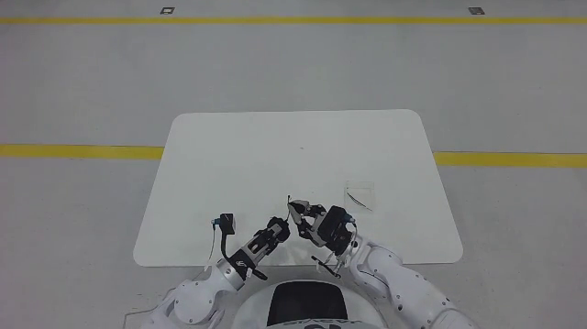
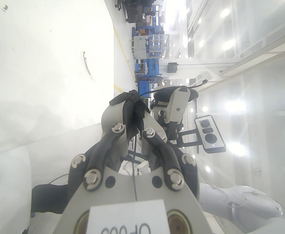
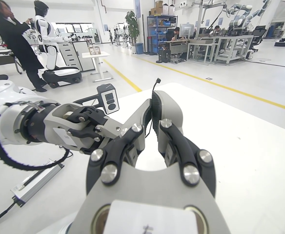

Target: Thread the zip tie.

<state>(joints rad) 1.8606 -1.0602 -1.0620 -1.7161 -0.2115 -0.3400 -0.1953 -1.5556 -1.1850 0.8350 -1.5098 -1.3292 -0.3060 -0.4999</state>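
Your right hand (image 3: 152,99) and left hand (image 2: 132,101) both clamp the thin black plastic zip tie (image 3: 158,80) above the white tabletop (image 1: 275,146).

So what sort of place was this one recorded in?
Most likely a robotics lab or test hall: a humanoid robot stands in the background, robot arms rise over workbenches, and yellow lines mark the floor around the white table.

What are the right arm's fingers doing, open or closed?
Closed. The right fingers press together on the thin black zip tie, whose head pokes out past their tips.
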